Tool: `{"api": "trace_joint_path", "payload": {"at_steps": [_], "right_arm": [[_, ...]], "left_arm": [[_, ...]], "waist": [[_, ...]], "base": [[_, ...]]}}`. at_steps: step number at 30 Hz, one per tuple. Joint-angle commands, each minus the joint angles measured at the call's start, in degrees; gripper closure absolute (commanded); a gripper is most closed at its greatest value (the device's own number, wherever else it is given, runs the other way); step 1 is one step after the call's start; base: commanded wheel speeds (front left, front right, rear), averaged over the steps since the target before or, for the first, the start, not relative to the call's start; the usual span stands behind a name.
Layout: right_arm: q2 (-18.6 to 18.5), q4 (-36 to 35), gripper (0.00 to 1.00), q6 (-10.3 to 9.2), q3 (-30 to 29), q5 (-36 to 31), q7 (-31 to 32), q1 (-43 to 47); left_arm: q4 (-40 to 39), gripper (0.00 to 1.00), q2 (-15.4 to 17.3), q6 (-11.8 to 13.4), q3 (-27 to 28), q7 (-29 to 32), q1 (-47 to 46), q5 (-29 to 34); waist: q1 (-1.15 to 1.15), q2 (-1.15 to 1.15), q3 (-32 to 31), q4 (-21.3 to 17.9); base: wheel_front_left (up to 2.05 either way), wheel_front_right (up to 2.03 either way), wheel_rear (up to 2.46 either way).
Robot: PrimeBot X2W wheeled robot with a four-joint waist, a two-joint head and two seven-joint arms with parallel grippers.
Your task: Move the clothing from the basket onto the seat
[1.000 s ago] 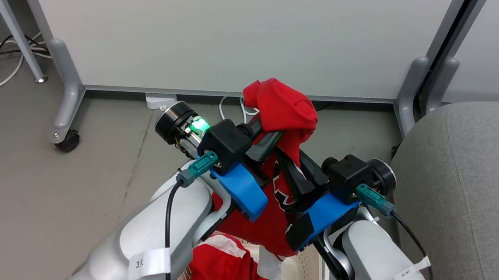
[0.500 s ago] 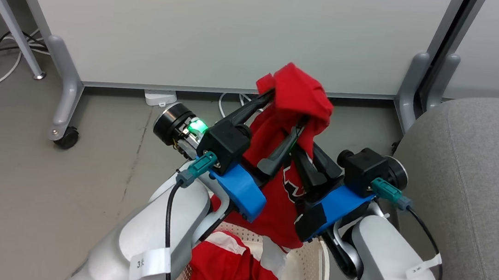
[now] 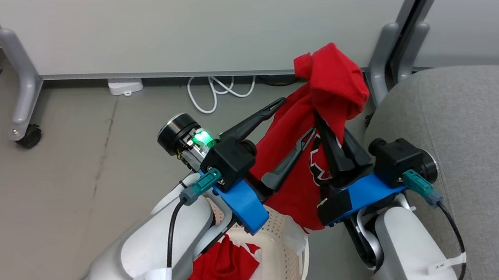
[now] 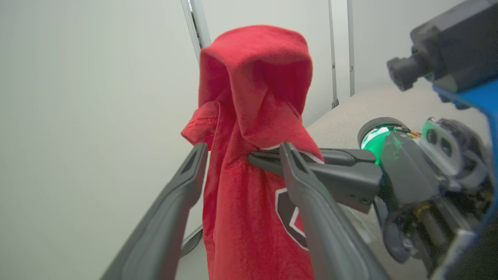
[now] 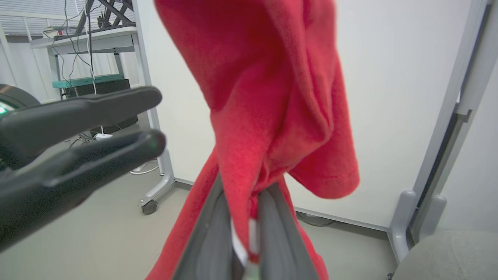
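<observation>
Right arm (image 3: 412, 268) raised, jaws pinching red garment (image 3: 335, 75).

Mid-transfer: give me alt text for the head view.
The right gripper pinches a red garment, held up beside the grey seat. The left gripper is open next to it; another red garment lies in the basket.

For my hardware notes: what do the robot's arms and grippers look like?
Both forearms are pale grey shells with white labels. Each wrist carries a blue bracket, a black camera block and a teal plug on a black cable. The left gripper and right gripper have long dark fingers; a green light glows at the left wrist.
</observation>
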Motion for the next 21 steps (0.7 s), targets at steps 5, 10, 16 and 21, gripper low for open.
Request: {"api": "trace_joint_path", "payload": {"at_steps": [5, 10, 16, 21], "right_arm": [[-1.41, -2.32, 1.00, 0.01, -3.64, -1.03, -0.23, 1.61], [-2.81, -4.78, 1.00, 0.01, -6.49, -1.31, -0.23, 2.44], [-3.73, -7.86, 1.00, 0.01, -10.67, -0.95, -0.23, 4.03], [-3.69, -10.55, 1.00, 0.01, -14.01, -1.20, -0.23, 6.18]], "left_arm": [[-1.15, 0.00, 0.41, -0.40, -0.38, -0.28, 1.35, 0.90], [-2.44, 0.00, 0.84, -0.40, -1.01, -0.29, 1.39, 1.74], [-3.02, 0.00, 1.31, -0.24, -3.62, -0.29, 0.81, 2.31], [-2.42, 0.00, 1.60, -0.23, -6.17, -0.28, -0.27, 1.89]], "waist": [[0.00, 0.00, 1.66, -4.62], [0.00, 0.00, 3.40, -8.60], [0.00, 0.00, 5.51, -13.19], [0.00, 0.00, 6.63, -16.78]], "base": [[0.00, 0.00, 0.00], [0.00, 0.00, 0.00], [0.00, 0.00, 0.00], [0.00, 0.00, 0.00]]}}
